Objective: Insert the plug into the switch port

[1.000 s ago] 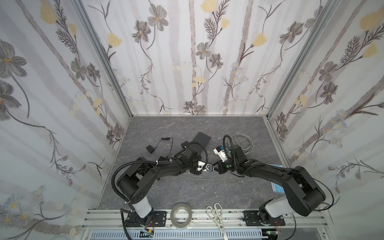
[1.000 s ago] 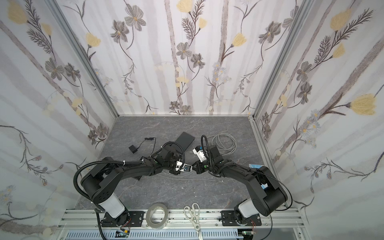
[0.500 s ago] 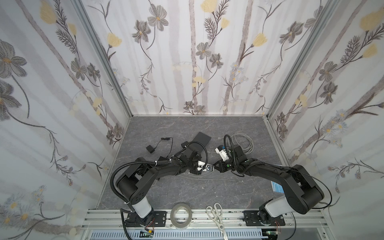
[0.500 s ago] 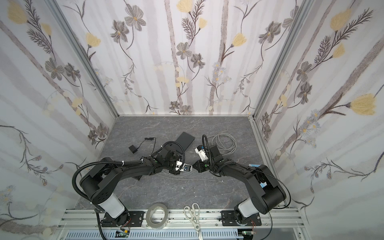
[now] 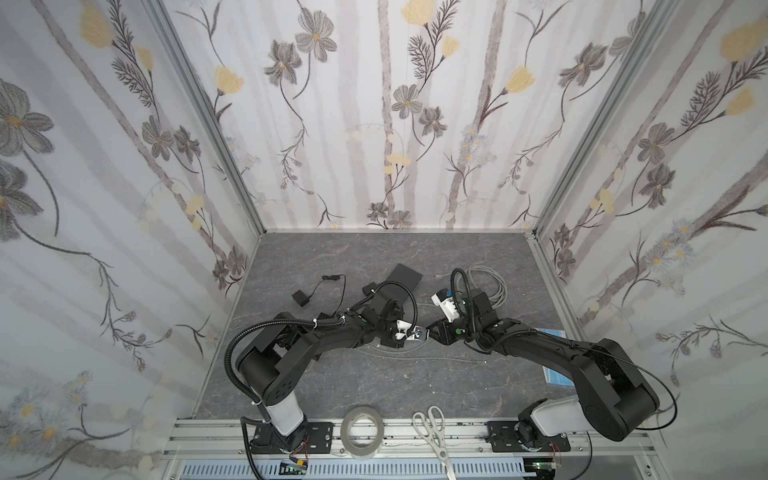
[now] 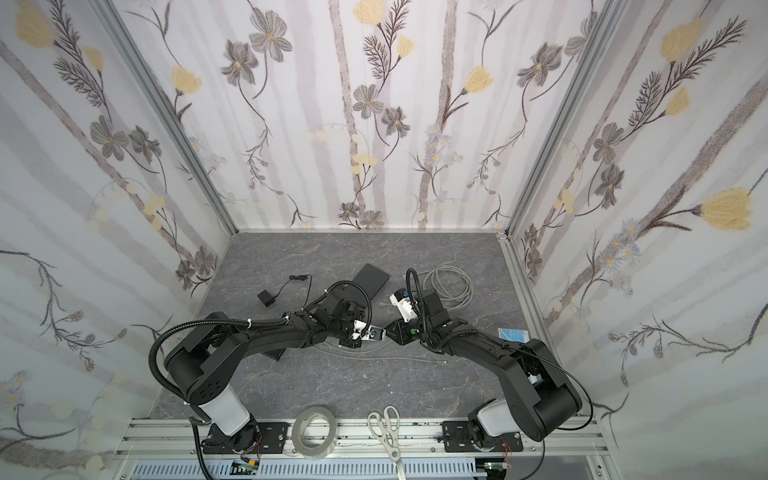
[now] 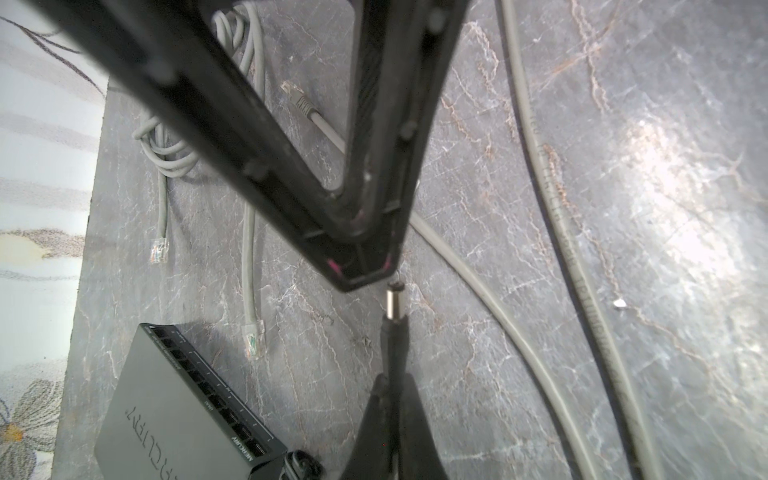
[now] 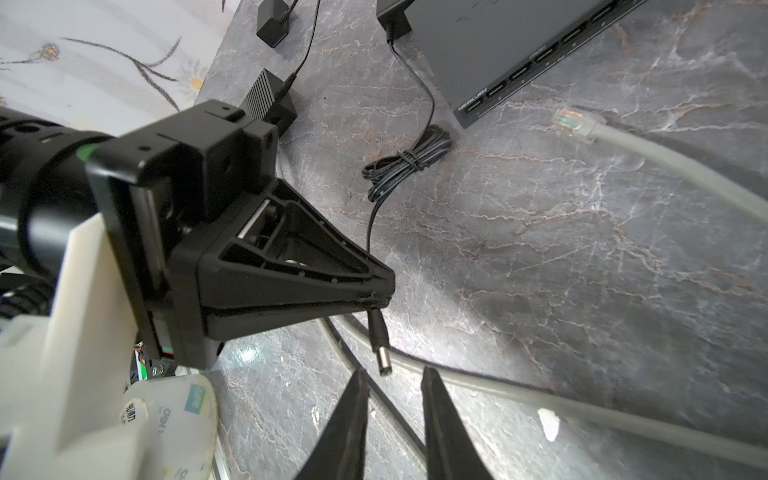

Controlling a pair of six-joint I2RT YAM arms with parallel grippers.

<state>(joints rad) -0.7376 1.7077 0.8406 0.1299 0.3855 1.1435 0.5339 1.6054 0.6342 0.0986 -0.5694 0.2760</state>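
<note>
While hovering low over the marbled grey tabletop (image 5: 374, 386), nearly tip to tip. Flat on that top, off the far flank of the left gripper (image 8: 380, 300), near but apart: dark switch (image 7: 166, 399), port row showing. Beneath both grippers — thick grey cable (image 8: 623, 419). Left gripper clamped tight on the plug (image 8: 379, 338) by its black sleeve, thin black lead (image 8: 369, 232) trailing back from the grip toward the switch. Parted a little, holding nothing: right gripper (image 8: 393, 372). Plug jutting out of the left grip, metal barrel aimed at the gap between the right fingers (image 8: 353, 415) — just short of it, ungripped.
</note>
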